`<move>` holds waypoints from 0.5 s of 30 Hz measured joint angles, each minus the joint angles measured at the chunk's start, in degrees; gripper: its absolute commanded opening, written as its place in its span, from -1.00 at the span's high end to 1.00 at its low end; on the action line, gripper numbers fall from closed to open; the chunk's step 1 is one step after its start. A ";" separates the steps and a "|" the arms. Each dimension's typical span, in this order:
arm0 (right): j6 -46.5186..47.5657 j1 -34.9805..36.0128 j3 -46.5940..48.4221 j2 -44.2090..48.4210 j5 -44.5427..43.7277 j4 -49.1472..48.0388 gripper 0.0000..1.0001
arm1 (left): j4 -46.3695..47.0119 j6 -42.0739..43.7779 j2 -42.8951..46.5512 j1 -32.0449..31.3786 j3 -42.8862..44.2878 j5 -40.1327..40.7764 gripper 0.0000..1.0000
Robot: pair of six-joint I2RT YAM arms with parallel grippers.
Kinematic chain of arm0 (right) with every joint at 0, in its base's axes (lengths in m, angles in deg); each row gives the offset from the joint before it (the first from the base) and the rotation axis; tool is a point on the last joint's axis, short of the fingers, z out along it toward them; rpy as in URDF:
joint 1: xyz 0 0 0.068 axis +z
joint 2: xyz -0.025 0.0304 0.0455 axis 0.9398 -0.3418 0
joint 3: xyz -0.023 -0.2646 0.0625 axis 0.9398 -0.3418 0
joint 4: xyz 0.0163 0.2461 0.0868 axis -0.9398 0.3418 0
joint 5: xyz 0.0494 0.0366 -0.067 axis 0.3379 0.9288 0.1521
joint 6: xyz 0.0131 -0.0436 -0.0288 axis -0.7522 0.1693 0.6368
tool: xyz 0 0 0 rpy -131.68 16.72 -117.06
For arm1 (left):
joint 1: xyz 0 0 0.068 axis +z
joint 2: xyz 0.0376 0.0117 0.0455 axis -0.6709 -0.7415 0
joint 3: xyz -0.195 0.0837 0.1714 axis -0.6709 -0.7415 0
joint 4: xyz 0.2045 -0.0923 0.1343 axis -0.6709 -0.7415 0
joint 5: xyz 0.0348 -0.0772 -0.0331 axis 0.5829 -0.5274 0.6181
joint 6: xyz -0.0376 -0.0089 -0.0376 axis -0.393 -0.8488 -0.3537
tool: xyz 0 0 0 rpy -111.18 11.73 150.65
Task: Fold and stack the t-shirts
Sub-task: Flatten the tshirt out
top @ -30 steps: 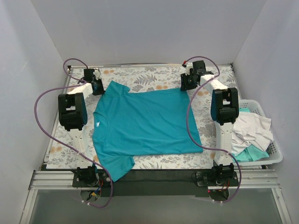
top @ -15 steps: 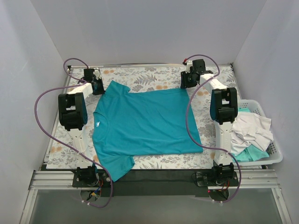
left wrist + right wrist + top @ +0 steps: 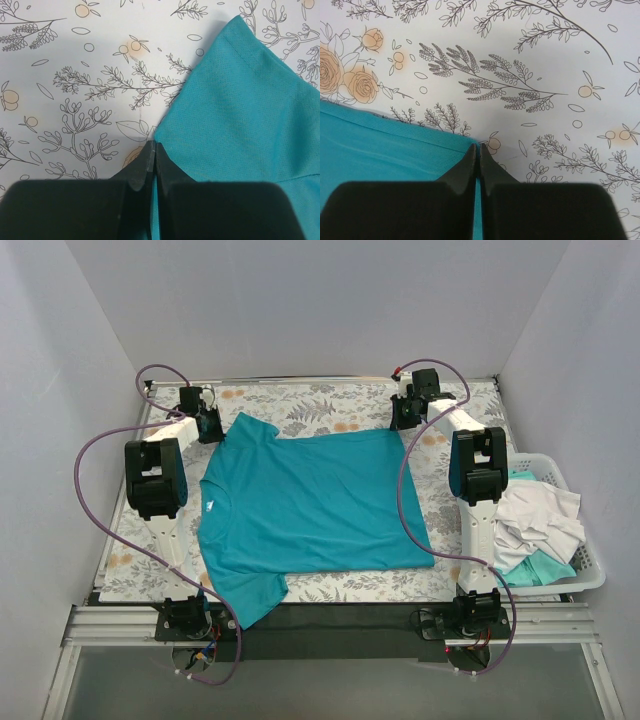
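I have the teal t-shirt (image 3: 310, 505) spread flat across the surface (image 3: 330, 405), a smooth white sheet printed with line-drawn sprigs and pale orange blossoms. Its collar is toward the left and its straight hem toward the right, and the near sleeve droops over the front edge. Up close the cloth is a fine, pitted knit with a stitched seam along its border. My left hand (image 3: 152, 150) has its black wedge-shaped fingers pressed together on the edge of the far sleeve. My right hand (image 3: 476, 150) is likewise closed, pinching the far hem corner, with teal showing between its fingers. Off to the right, a slatted white plastic basket (image 3: 590, 565) holds crumpled white shirts (image 3: 540, 515) and a pale aqua shirt (image 3: 535, 568).
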 measured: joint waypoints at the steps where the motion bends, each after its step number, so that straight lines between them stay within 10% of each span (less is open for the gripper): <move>1: -0.31 0.00 0.00 0.00 0.02 0.04 0.97 | -0.09 0.00 -0.04 0.00 0.11 0.00 1.00; 15: -0.22 -1.40 0.28 0.76 0.61 0.59 0.97 | -4.22 -0.61 -1.73 0.90 4.09 -0.68 1.00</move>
